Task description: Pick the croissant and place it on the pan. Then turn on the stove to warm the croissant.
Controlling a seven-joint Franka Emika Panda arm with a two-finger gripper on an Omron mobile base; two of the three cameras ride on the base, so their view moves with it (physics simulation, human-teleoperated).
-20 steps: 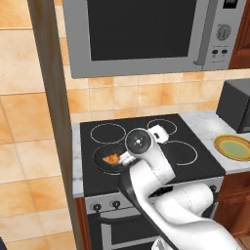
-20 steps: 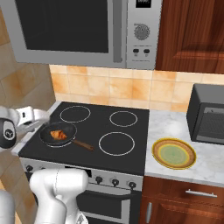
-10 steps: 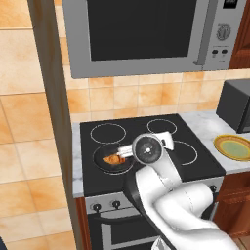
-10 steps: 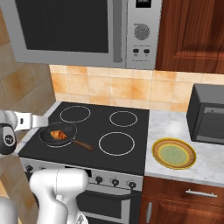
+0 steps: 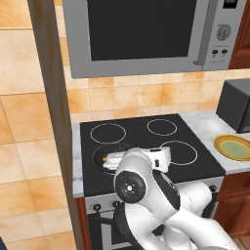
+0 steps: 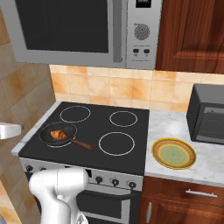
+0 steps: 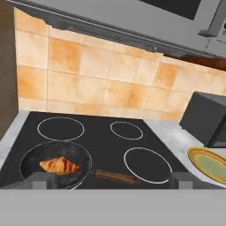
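The croissant (image 7: 59,165) lies inside the dark pan (image 7: 31,161) on the front left burner of the stove (image 7: 106,143). The pan's wooden handle (image 7: 115,176) points right. My gripper (image 7: 112,181) is open with nothing between its fingertips (image 7: 44,178), which stand wide apart. It is held back over the stove's front edge, clear of the pan and facing the back wall. In the right base view the croissant (image 6: 58,134) rests in the pan (image 6: 46,136). From the left base the arm covers most of the pan (image 5: 100,155). Black knobs (image 6: 115,181) line the stove's silver front panel.
A yellow-green rimmed plate (image 6: 173,153) sits on the marble counter (image 6: 173,127) right of the stove. A black box appliance (image 6: 208,113) stands behind it. The grey microwave (image 6: 83,30) hangs above the cooktop. A tiled wall (image 5: 51,97) rises at the stove's left.
The arm has pulled back and down from above the pan toward the stove's front. The croissant and pan have not moved.
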